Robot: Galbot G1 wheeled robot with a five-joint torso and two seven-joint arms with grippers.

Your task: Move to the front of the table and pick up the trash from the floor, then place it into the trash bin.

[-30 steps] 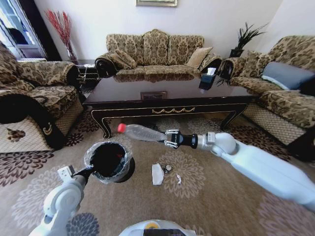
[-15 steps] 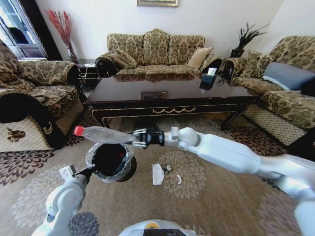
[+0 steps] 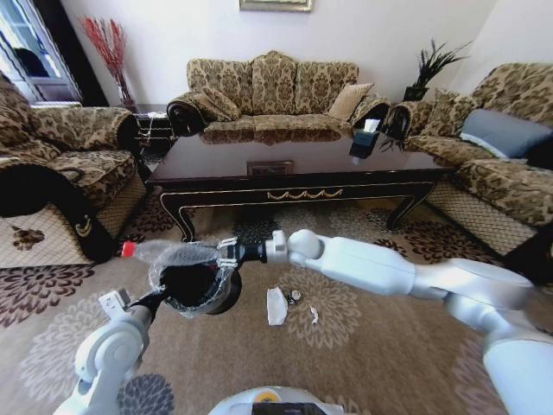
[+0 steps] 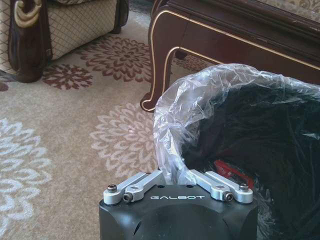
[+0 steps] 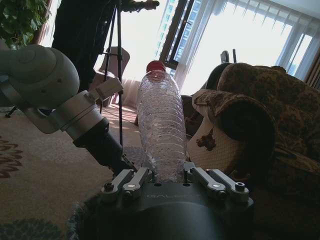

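Holding the clear bottle (image 3: 168, 252) level over the trash bin (image 3: 192, 285), right gripper (image 3: 226, 252) jaws clenched on its base.
Left gripper (image 4: 176, 176) jaws clamp the bin's lined rim; a red scrap (image 4: 231, 171) lies inside.

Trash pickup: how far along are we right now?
Done: robot is in front of the table, and something red already lies in the trash bin. In hand: right gripper holds the bottle over the bin, whose rim the left gripper grips. Left: white wrapper and scraps on the floor.
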